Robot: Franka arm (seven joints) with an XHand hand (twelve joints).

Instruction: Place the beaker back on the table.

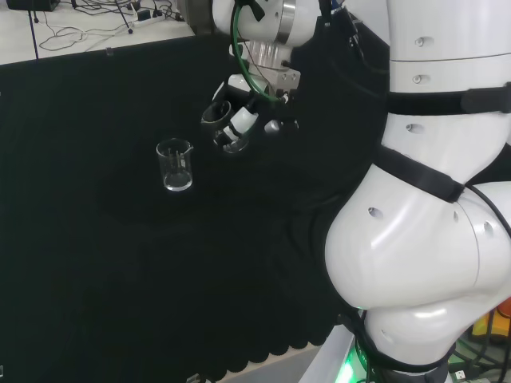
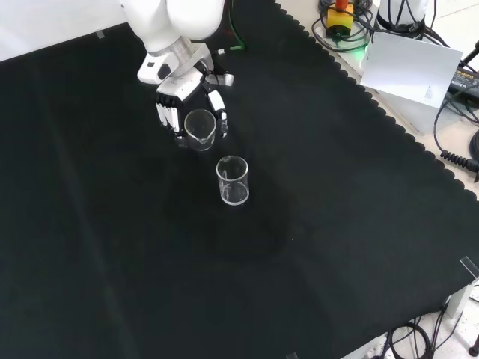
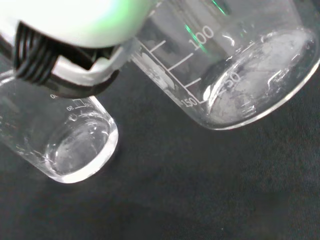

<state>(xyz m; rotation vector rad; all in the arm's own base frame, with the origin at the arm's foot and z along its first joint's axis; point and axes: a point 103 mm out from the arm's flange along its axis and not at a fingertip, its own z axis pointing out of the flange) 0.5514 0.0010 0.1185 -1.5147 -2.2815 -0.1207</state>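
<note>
above the worktop's middle, the hand's fingers curl round a beaker, just beside a second beaker standing upright.

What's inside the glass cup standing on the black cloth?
Nothing visible: the standing beaker looks empty and clear. The hand holds another beaker beside it, whose contents I can't tell.

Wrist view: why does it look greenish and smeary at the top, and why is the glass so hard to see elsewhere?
Wrist view: the blurred white hand sits too close to focus, green light glinting on the held beaker. Front view: the second beaker shows by rim highlights alone against the black cloth. Head view: the same.
</note>
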